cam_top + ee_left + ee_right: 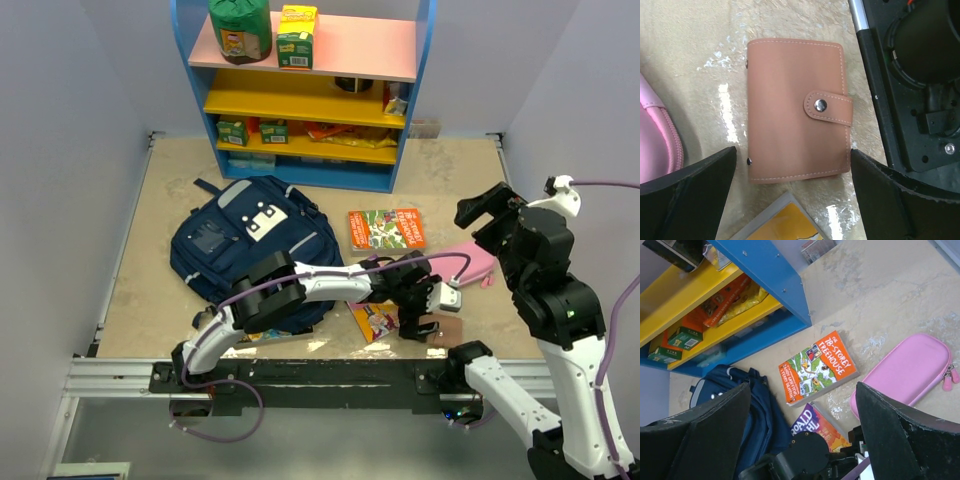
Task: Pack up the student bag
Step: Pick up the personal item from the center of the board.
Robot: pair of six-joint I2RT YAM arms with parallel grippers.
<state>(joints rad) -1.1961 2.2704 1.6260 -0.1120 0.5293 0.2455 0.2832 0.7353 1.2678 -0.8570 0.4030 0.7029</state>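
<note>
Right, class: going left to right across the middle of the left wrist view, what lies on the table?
pink pouch → brown snap wallet → black robot hardware

Bright, even overhead light, white glare streaks on the glossy tabletop (690, 50) just left of and below the tan wallet (790, 110), wallet stitching and snap in sharp focus, black arm base (910, 75) right of the wallet dark and underexposed.

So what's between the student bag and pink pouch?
Between student bag and pink pouch: the orange Treehouse book and a Roald Dahl book, seen in right wrist view.
</note>
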